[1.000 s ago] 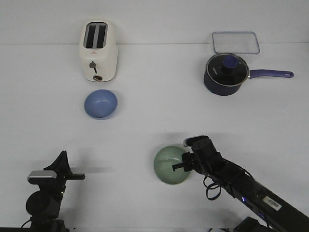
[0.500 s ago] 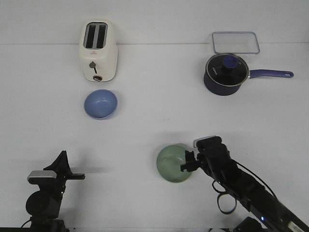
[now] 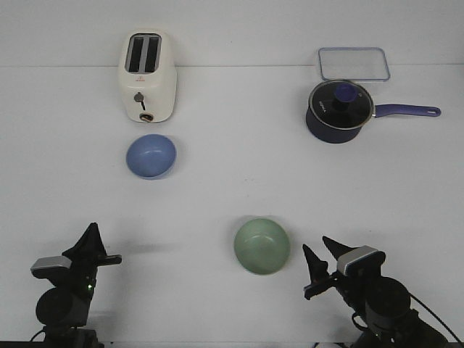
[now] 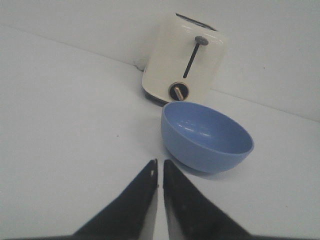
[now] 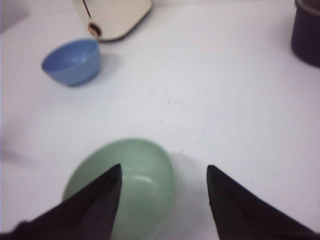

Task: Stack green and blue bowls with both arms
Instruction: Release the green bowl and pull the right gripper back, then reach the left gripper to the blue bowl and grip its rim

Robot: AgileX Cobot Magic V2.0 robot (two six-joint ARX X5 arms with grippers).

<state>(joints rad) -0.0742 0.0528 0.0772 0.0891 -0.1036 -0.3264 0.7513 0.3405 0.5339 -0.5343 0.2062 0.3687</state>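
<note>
- Since the earlier frame the right arm has pulled back from the green bowl (image 3: 262, 246); the bowl itself has shifted slightly and sits upright.
- Right gripper (image 3: 320, 257): spread wide, holding nothing, just short of the green bowl.
- Left gripper (image 4: 160, 172): fingers nearly together, empty; the blue bowl (image 3: 151, 155) lies ahead of it, in front of the toaster (image 3: 147, 75).
- Step, as judged: bowls not yet stacked. The next move likely calls for the left gripper to part its fingers over the blue rim.
- Both bowls: small, round, matte.
</note>
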